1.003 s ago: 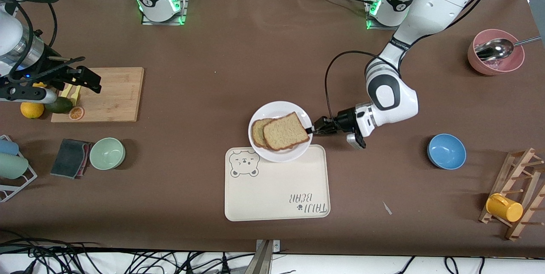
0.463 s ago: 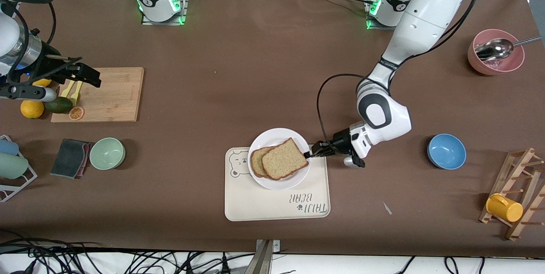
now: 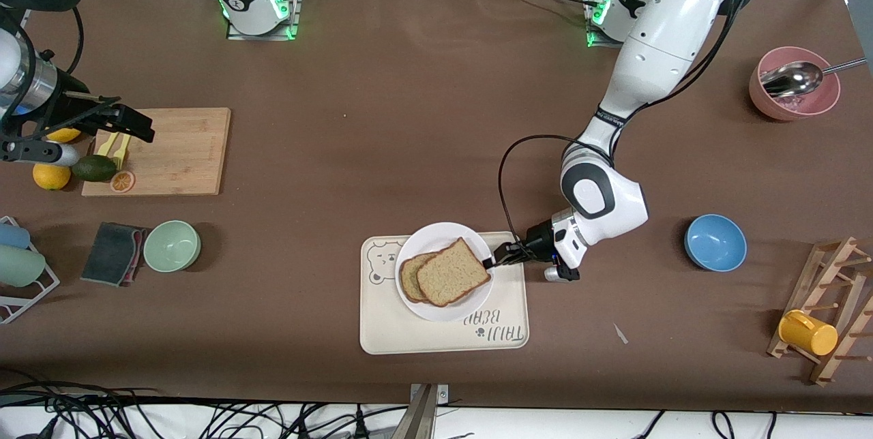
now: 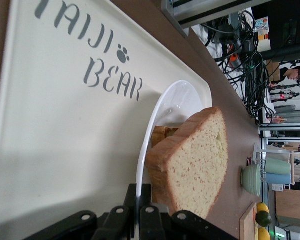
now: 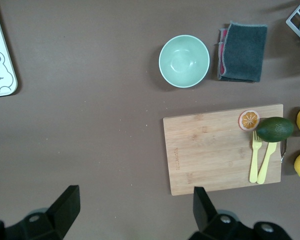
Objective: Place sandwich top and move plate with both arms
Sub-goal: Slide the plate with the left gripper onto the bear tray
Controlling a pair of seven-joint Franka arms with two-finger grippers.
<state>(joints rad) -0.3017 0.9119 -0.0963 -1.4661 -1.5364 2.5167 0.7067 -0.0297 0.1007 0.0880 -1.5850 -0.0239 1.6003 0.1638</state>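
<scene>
The brown table (image 3: 423, 118) carried everything. The left arm (image 3: 655, 43) reached down from its base to the cream bear-print tray (image 3: 443, 337), which lay at the table's near edge, midway between the two arms' ends. The wooden cutting board (image 3: 177, 149) lay toward the right arm's end of the table, with a yellow fork, a yellow knife and an avocado (image 5: 275, 129) on it. The white plate (image 3: 443, 238) was held just above the tray. On the plate, the sandwich top (image 3: 453, 272) lay over a lower slice (image 3: 408, 279), shifted off it toward the left arm's end. The left tool (image 3: 492, 263) was clamped shut on the plate's rim. The right tool (image 3: 133, 127) hung spread wide and empty over the cutting board, its arm waiting.
</scene>
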